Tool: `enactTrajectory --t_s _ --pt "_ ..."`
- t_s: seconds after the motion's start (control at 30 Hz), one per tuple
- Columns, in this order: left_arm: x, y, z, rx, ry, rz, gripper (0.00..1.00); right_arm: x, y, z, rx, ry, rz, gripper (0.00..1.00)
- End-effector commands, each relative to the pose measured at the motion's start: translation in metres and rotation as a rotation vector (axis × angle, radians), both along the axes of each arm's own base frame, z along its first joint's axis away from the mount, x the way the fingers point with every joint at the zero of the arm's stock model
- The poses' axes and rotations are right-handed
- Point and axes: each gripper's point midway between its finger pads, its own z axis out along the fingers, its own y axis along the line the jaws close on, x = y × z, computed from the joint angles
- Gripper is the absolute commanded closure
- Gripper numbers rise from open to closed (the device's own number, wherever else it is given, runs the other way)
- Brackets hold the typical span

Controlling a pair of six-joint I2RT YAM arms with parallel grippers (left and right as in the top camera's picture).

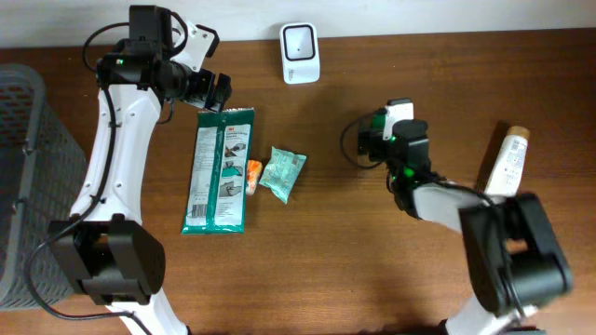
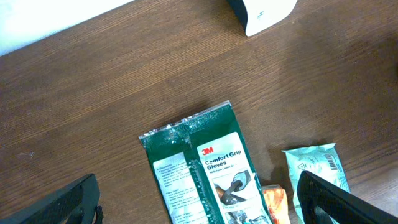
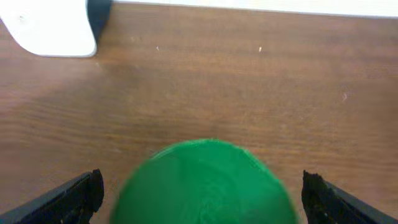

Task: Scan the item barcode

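Note:
A white barcode scanner [image 1: 300, 53] stands at the table's far edge, also in view as the scanner [image 2: 261, 12] and the scanner [image 3: 50, 28]. A green 3M gloves pack [image 1: 219, 169] lies flat beneath my left gripper [image 1: 219, 90], which is open and empty above the pack [image 2: 205, 168]. My right gripper [image 1: 361, 140] points toward the scanner from mid-right. In the right wrist view a blurred round green item [image 3: 202, 186] sits between the wide-open fingers of the right gripper [image 3: 202, 202], with a gap on each side.
A teal wipe packet [image 1: 282, 173] and a small orange packet [image 1: 252, 175] lie just right of the gloves pack. A white tube [image 1: 507, 160] lies at the far right. A grey mesh basket [image 1: 28, 167] stands at the left edge.

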Motion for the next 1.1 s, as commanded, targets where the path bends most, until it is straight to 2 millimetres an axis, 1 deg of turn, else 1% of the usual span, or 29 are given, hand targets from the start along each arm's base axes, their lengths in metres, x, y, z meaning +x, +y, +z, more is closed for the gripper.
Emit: enactTrajectory --t_s 0.0,0.07,0.1,0.17,0.23,0.3,0.33,0.4,0.47,0.63,0.7,0.73,0.8,0.87,0.9,1.07 --pt "-0.001 0.001 0.023 -0.003 -0.053 -0.003 0.01 -0.008 0.003 0.065 0.031 -0.07 0.025 0.02" --pt "-0.001 0.001 0.023 -0.003 -0.053 -0.003 0.01 -0.02 0.001 0.086 0.02 -0.009 0.026 0.02" --pt "-0.001 0.001 0.023 -0.003 -0.053 -0.003 0.01 -0.028 -0.001 0.097 0.008 0.06 0.025 0.01" --pt "-0.001 0.001 0.023 -0.003 -0.053 -0.003 0.01 -0.036 -0.001 0.106 -0.007 0.156 0.029 0.02" --pt "-0.001 0.001 0.023 -0.003 -0.053 -0.003 0.01 -0.044 0.003 0.123 0.003 0.233 0.054 0.02" --pt "-0.001 0.001 0.023 -0.003 -0.053 -0.003 0.01 -0.05 0.008 0.146 0.028 0.273 0.069 0.02" --pt "-0.001 0.001 0.023 -0.003 -0.053 -0.003 0.01 -0.053 0.007 0.158 0.058 0.286 0.045 0.02" --pt "-0.001 0.001 0.023 -0.003 -0.053 -0.003 0.01 -0.056 0.006 0.171 0.095 0.297 0.018 0.02" --pt "-0.001 0.001 0.023 -0.003 -0.053 -0.003 0.01 -0.057 0.008 0.172 0.104 0.302 0.026 0.02" --pt "-0.001 0.001 0.023 -0.003 -0.053 -0.003 0.01 -0.061 0.025 0.169 0.157 0.33 0.104 0.02" --pt "-0.001 0.001 0.023 -0.003 -0.053 -0.003 0.01 -0.06 0.025 0.165 0.155 0.341 0.101 0.02" --pt "-0.001 0.001 0.023 -0.003 -0.053 -0.003 0.01 -0.06 0.024 0.162 0.159 0.349 0.095 0.0" --pt "-0.001 0.001 0.023 -0.003 -0.053 -0.003 0.01 -0.059 0.024 0.156 0.18 0.373 0.071 0.03" --pt "-0.001 0.001 0.023 -0.003 -0.053 -0.003 0.01 -0.057 0.025 0.147 0.209 0.405 0.046 0.04" --pt "-0.001 0.001 0.023 -0.003 -0.053 -0.003 0.01 -0.056 0.027 0.145 0.212 0.415 0.05 0.04" --pt "-0.001 0.001 0.023 -0.003 -0.053 -0.003 0.01 -0.043 0.029 0.146 0.203 0.503 0.033 0.04"
